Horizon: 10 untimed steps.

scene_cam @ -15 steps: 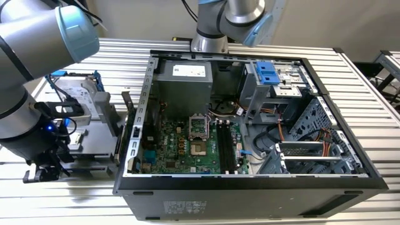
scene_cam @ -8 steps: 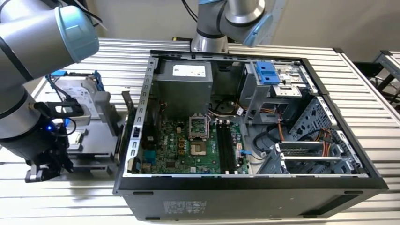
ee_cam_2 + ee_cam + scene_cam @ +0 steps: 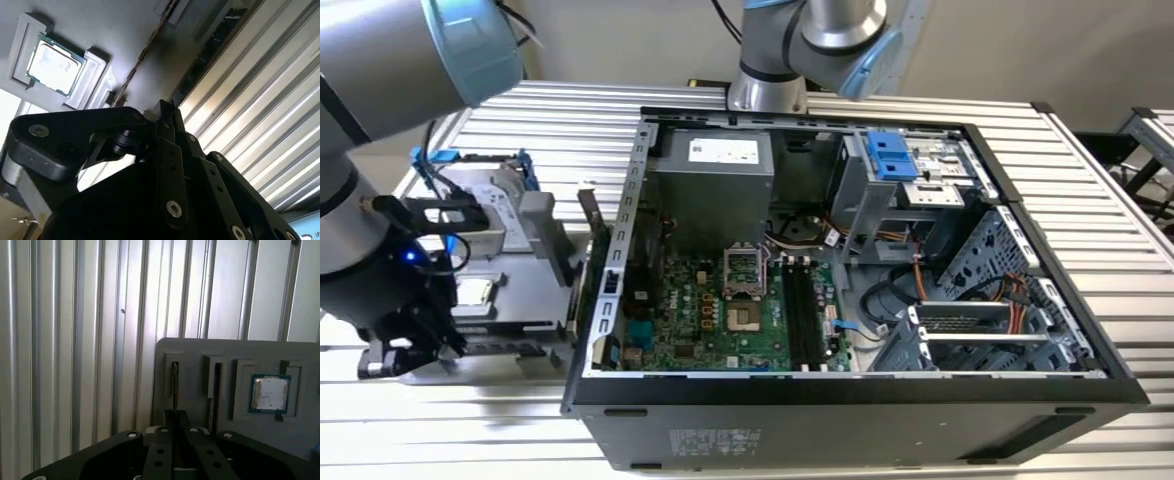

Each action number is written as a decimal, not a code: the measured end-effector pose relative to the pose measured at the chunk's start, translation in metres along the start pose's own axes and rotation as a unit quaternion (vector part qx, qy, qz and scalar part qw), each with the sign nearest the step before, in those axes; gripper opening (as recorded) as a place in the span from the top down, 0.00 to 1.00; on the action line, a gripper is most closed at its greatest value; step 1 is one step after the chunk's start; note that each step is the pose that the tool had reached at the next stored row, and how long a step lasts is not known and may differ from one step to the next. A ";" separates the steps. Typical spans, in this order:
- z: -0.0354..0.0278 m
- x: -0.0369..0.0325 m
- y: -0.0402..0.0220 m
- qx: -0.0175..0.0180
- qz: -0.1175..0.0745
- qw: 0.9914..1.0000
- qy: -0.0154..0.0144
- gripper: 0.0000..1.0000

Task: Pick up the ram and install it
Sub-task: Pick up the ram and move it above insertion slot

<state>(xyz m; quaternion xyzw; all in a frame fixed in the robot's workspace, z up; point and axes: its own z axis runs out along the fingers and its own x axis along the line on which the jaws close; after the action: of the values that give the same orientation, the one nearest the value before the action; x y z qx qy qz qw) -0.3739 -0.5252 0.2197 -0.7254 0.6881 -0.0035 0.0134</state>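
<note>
One ram (image 3: pixel 174 382) hangs edgewise just over the grey tray (image 3: pixel 225 352), pinched by the closed hand (image 3: pixel 175 413).

Lab; slatted metal bench (image 3: pixel 1101 190); opened computer (image 3: pixel 854 412).

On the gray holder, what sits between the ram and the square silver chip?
A narrow dark slot separates ram and chip in the first wrist view.

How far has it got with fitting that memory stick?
It's gripped, but not installed yet. The ram hangs on edge just over the grey tray, with the gripper right at its near end. The motherboard's black slots look empty, so carrying it over and installing remain.
</note>
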 end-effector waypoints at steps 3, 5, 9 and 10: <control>-0.0125 0.0001 -0.0003 0.000 0.010 1.000 0.000 1.00; -0.0172 0.0003 -0.0005 -0.001 0.020 1.000 0.000 1.00; -0.0329 0.0001 -0.0009 -0.001 0.035 0.999 0.001 1.00; -0.0372 0.0000 -0.0010 -0.001 0.036 0.999 0.001 1.00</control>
<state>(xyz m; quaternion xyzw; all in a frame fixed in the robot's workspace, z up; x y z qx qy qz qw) -0.3738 -0.5257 0.2569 -0.7001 0.7140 -0.0029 0.0123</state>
